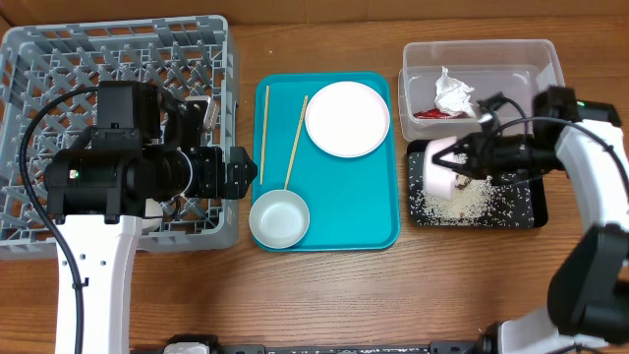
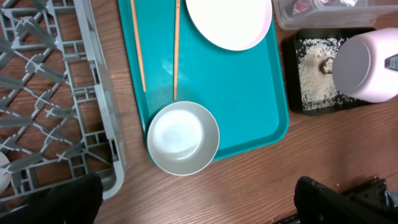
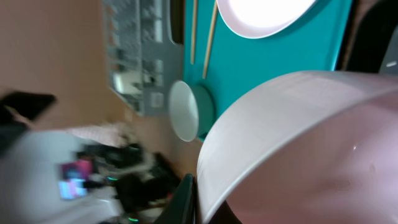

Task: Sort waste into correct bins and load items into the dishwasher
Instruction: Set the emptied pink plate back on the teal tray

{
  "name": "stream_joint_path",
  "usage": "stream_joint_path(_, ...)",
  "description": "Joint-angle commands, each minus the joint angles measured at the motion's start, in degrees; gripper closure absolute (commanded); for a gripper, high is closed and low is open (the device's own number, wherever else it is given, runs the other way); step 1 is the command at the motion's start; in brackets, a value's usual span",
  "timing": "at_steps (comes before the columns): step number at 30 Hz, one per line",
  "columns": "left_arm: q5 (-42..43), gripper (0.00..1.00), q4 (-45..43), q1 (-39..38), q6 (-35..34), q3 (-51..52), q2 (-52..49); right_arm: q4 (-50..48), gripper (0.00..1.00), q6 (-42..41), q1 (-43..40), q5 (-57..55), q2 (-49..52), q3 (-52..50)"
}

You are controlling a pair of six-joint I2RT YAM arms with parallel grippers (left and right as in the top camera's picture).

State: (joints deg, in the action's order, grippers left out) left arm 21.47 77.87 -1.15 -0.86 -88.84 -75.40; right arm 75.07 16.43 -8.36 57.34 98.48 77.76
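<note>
White bowl (image 3: 298,143) in tight right fingers (image 3: 186,202)

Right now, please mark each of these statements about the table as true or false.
1. The white plate lies on the teal tray. True.
2. The chopsticks lie in the dish rack. False: they lie on the teal tray.
3. The right end effector holds a white bowl over the black tray. True.
4. The napkin is in the black tray. False: it is in the clear tub.
</note>
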Motion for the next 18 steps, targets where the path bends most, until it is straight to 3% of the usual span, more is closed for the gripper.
stream_joint_path(1,0.63,0.0,-0.83,-0.17,0.87,-0.02,0.04,-3.13,0.96,-10.64,8.7,-18.01,-6.69,2.84)
stream_joint_path(4,0.48,0.0,-1.4,-0.15,0.92,-0.04,0.04,-6.01,0.96,-19.56,18.47,-32.26,-8.35,2.84)
stream_joint_path(11,-2.97,0.0,-1.68,0.07,-0.68,-0.17,0.04,-12.48,0.96,-33.79,41.0,-51.08,-6.75,2.73)
stream_joint_path(15,-3.02,0.0,-1.57,0.07,-0.63,-0.2,0.07,-14.69,0.96,-41.64,48.87,-63.98,-4.24,2.71)
stream_joint_path(18,-3.04,0.0,-1.66,0.07,-0.59,-0.2,0.07,-17.49,0.96,-43.28,51.23,-65.31,-1.88,2.45)
